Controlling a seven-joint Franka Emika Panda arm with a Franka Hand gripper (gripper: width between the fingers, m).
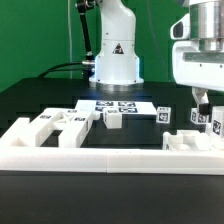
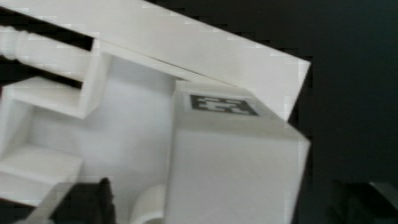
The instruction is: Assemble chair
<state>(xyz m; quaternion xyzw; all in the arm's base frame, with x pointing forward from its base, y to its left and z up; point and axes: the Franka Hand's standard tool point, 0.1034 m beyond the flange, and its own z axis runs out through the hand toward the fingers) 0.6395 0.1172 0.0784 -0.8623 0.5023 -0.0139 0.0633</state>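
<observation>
The chair is in loose white pieces with black-and-white tags. Several notched blocks and slabs lie at the exterior view's left. A small block and another tagged piece sit mid-table. My gripper hangs at the exterior view's right, directly over a tagged chair block. In the wrist view that block lies between my fingers, tag facing up, against a wide slab. The gripper is open, with one dark finger standing off from the block's side.
A long low white barrier wall runs across the front. The marker board lies flat before the robot base. The tabletop is black, and a green backdrop stands behind.
</observation>
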